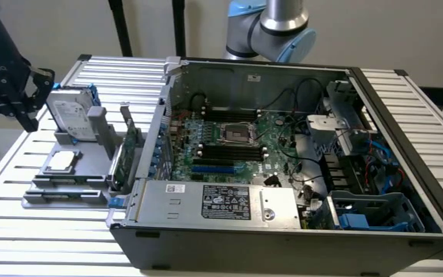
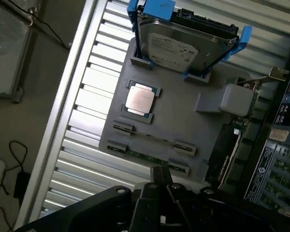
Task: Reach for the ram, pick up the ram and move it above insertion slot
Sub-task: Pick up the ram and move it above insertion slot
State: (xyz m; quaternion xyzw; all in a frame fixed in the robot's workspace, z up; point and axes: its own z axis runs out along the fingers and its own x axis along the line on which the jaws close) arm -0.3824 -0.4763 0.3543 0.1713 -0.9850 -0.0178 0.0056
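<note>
Item: the ram, a thin green stick, lies on edge in the end clips of a grey holder tray. The tray sits on the slatted table at the exterior view's left, just beside the open computer case. The ram occupies the tray's near end. A processor chip rests behind it, and a silver hard drive with blue rails stands upright at the far end. A green expansion card stands between tray and case.

Gripper: the jaws are together and carry nothing. In the exterior view it hangs at the far left, close to the hard drive, above the table and apart from the ram.

Finding: the reach is under way, in my judgement at an early stage. The ram is seated in its clips, not yet grasped or lifted. The black memory slots on the board inside the case have nothing above them.
</note>
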